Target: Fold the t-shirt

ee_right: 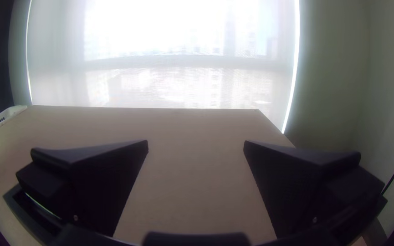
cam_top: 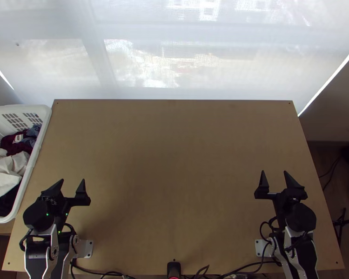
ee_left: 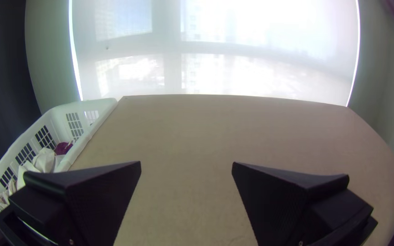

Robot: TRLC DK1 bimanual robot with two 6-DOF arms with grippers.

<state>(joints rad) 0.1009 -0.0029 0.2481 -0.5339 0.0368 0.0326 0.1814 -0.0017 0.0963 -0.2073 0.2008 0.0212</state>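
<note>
T-shirt unidentifiable, bluish cloth (cam_top: 34, 132) in basket (cam_top: 45, 114), top view, left pincer (cam_top: 73, 180) apart, right pincer (cam_top: 274, 172) apart

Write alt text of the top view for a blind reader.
Left gripper and right gripper, both open, point toward the far side of a wooden table from its near corners; a white basket of clothes stands at left, a pale blind beyond.

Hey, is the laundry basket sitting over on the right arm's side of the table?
No, the white basket stands at the table's left edge, beside the left arm's claw.
</note>
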